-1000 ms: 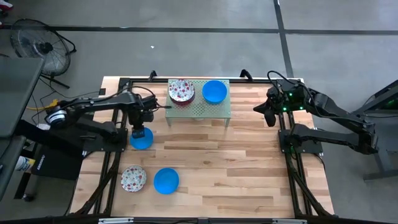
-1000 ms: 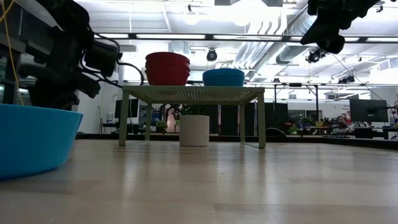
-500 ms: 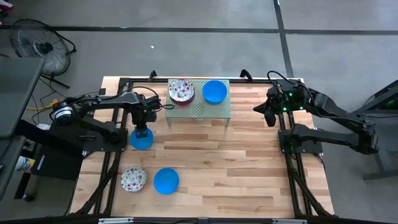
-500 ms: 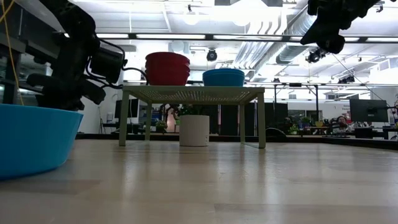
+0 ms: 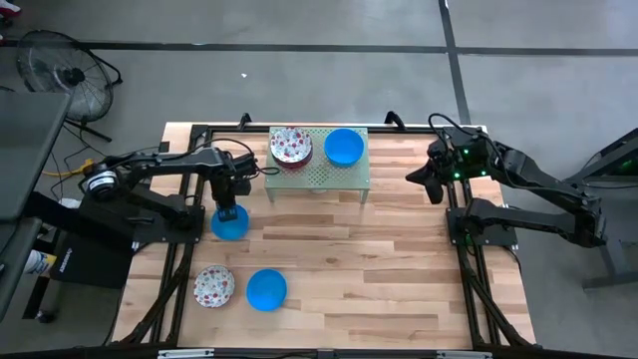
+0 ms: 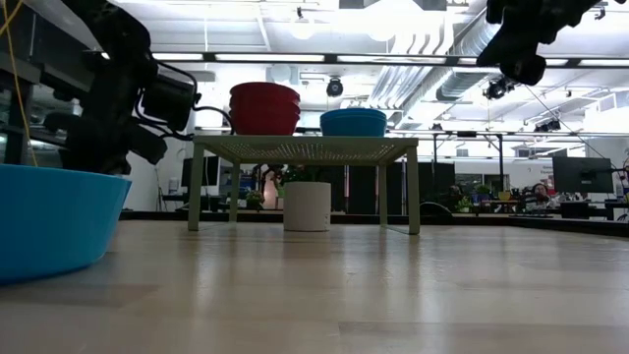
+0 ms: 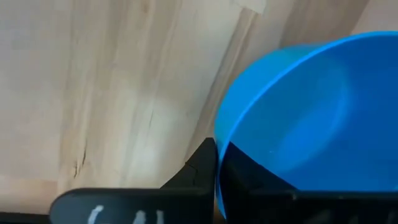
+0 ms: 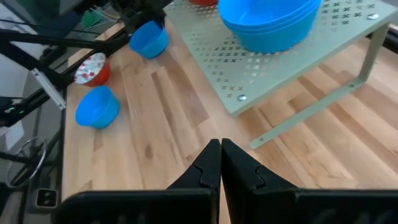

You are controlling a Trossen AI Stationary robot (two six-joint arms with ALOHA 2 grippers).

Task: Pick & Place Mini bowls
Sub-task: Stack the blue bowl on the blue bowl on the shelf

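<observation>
The left arm's jaws are pinched tight on the rim of a smooth, solid blue bowl (image 5: 230, 223), one dark finger inside the wall and one outside it, as the left wrist view shows; the left gripper (image 5: 228, 212) stands over that bowl at the left side of the tabletop (image 5: 379, 259), a surface of pale wooden planks with visible grain. In the low view another glossy blue bowl (image 6: 54, 221) fills the near left corner, round-walled and resting on the wood. Nearer the front edge lie two mini bowls just beside each other: a white one speckled with red-pink flowers (image 5: 213, 286) and that same plain blue one (image 5: 266, 289). Toward the back stands a pale green rack (image 5: 334, 178) of perforated sheet metal on thin legs, carrying a stack of floral bowls (image 5: 290, 146), red on their outer walls, and next to it a stack of blue bowls (image 5: 344, 146). The right gripper (image 5: 435, 187) hangs above the right side of the tabletop, well apart from every bowl, its jaws pressed together on nothing
</observation>
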